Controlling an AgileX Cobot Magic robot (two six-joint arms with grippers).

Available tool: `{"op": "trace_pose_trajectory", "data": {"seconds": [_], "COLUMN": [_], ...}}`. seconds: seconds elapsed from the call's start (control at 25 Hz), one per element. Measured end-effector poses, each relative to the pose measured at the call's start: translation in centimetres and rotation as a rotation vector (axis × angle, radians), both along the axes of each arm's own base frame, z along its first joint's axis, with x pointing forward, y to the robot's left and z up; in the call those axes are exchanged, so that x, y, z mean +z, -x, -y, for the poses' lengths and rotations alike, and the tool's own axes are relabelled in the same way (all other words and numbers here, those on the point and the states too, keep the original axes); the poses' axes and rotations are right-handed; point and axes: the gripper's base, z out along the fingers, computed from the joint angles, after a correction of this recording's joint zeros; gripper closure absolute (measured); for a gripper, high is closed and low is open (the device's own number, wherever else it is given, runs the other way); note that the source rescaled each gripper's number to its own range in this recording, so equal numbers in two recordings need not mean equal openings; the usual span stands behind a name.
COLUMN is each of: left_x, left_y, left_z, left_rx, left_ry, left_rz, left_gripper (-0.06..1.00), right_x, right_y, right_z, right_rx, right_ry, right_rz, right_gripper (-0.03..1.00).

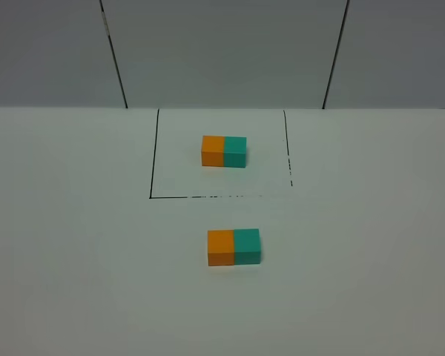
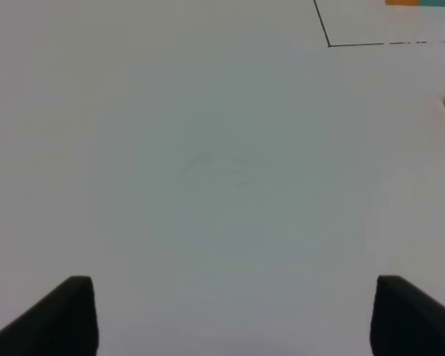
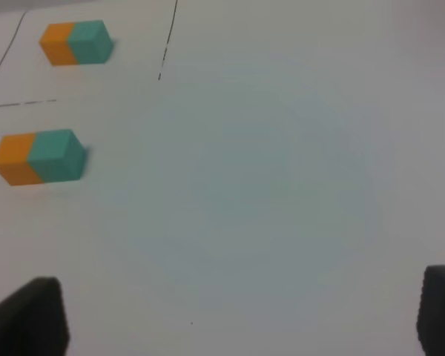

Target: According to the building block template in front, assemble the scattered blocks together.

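Both jaws spread wide and empty, well apart from the joined orange cube point(image 1: 220, 247) and teal cube point(image 1: 247, 245); retreat without nudging them.

The building block template point(image 1: 224, 151) lies on the table point(image 1: 74, 245), inside the drawn square outline point(image 1: 151, 156), toward its back half. Nearer the camera, outside the outline's front line, the scattered blocks point(image 1: 233, 247) sit touching side by side, one left, one right, directly in front of the template and well apart from it
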Motion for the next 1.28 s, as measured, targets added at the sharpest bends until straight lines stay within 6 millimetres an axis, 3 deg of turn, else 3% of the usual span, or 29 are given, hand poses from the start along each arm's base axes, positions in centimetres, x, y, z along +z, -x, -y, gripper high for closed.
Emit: {"op": "trace_pose_trajectory", "data": {"seconds": [0.32,1.28], "left_x": [0.00,0.00], "left_y": [0.00,0.00], "left_z": [0.00,0.00], "left_rx": [0.000,0.000], "left_ry": [0.000,0.000], "left_rz": [0.000,0.000], "left_gripper": [0.36,0.36], "right_x": [0.01,0.02], "right_y": [0.00,-0.01], "right_z": [0.01,0.02], "right_rx": [-0.001,-0.002], "right_ry": [0.000,0.001], "right_rz": [0.001,0.003], "right_gripper": [0.18,0.19]}}
